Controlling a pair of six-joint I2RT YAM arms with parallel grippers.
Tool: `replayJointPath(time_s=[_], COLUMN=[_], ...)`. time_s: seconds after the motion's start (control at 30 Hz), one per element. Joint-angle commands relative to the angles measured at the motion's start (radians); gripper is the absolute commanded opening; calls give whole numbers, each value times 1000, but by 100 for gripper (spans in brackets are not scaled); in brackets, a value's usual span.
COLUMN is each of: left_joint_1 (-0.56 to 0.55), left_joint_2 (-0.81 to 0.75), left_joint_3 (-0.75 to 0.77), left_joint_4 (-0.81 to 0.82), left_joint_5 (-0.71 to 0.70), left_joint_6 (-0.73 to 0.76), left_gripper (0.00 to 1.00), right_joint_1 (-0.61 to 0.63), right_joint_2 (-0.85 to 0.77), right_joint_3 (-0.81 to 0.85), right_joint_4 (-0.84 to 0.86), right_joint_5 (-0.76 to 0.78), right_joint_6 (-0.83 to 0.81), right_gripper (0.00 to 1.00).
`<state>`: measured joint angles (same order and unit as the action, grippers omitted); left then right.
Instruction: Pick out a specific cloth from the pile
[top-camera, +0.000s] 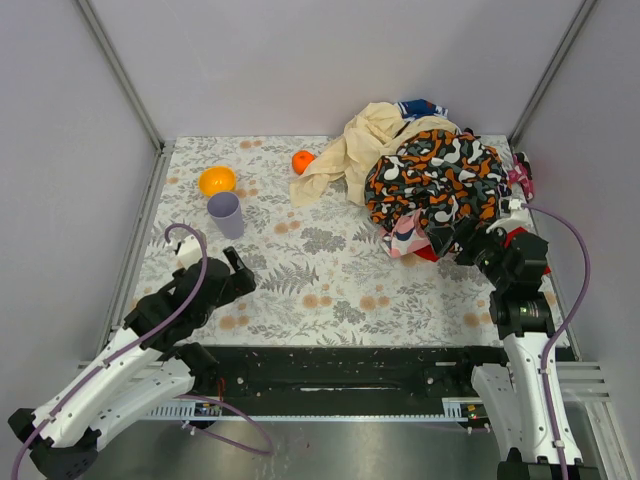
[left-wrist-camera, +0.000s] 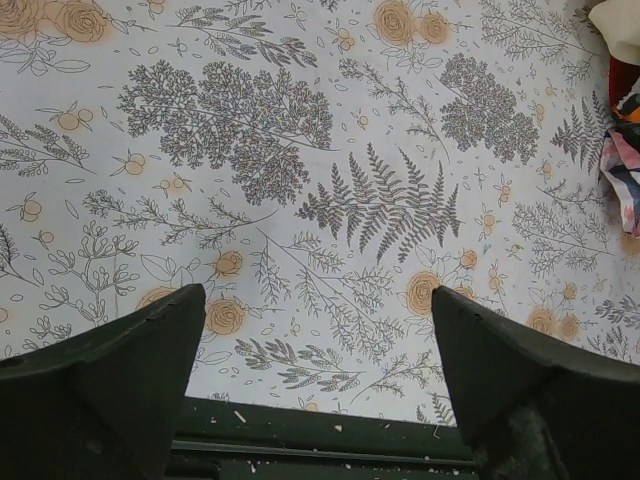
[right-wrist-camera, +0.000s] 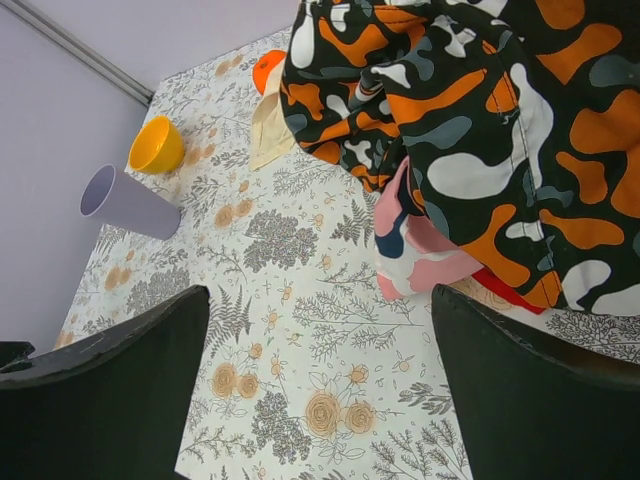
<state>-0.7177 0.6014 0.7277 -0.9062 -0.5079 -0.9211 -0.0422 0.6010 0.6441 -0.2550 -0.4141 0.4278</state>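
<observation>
Extraction undone: red cloth (right-wrist-camera: 505, 290) peeks from under the pile (right-wrist-camera: 480, 120) just ahead of the spread, empty right fingers (right-wrist-camera: 110, 390); left fingers (left-wrist-camera: 100, 390) likewise spread.

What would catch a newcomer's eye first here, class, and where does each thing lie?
The black-orange-white patterned cloth tops the pile at the table's far right. A sliver of red cloth peeks out under its near edge. A yellow bowl and lilac cup sit far left.

Red cloth (right-wrist-camera: 512, 291) mostly buried under patterned cloth (right-wrist-camera: 480, 120); only a sliver shows. Blue-white piece (top-camera: 420, 107) largely hidden behind beige fabric (top-camera: 350, 150). Patterned cloth runs off the right wrist view's top and right edges.
</observation>
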Motion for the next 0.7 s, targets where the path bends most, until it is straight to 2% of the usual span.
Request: replayJointPath(time_s=[0.0,0.4,0.67], left_joint_1=[3,3,4], left_joint_2=[-14,-5,34], left_joint_3=[-2,-17,-53], left_joint_4=[13,41,153], left_joint_5=[-1,2,42], left_joint_6=[-1,4,37], left_gripper=[99,99,99], right_joint_1=[-1,-1,25], right_joint_2=[-23,-20,106], right_joint_3=[-9,-6,155], right_joint_4=[65,79,-30], right_joint_5=[-46,-126,-98], right_joint_6=[12,-23,-81], right_gripper=[100,100,100])
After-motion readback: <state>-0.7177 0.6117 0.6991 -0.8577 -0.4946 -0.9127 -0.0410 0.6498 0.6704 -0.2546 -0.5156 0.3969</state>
